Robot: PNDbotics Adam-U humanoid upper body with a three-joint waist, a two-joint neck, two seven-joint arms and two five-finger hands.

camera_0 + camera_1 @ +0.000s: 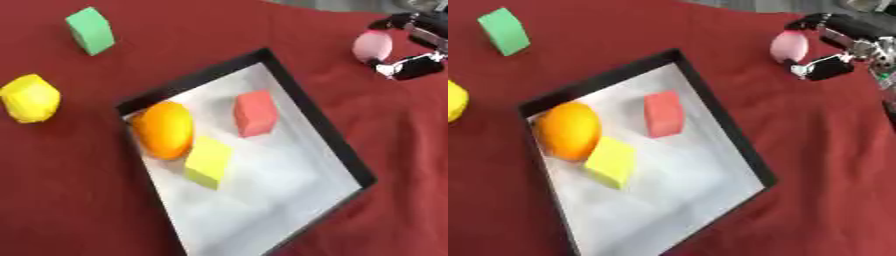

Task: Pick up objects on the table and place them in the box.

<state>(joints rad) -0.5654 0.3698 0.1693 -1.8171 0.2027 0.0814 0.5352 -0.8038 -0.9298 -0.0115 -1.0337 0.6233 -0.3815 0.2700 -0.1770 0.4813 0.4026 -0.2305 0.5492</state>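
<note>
Fingers of the black right hand [833, 50] curl round a pale pink rounded object [789, 46], far right of the black-rimmed white-floored box [726, 120].

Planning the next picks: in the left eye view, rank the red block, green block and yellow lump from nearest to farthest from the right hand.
From the right hand, upper right, curled on a pink object:
1. Red block, inside the box.
2. Green block, upper left on the cloth.
3. Yellow lump, far left edge.
</note>
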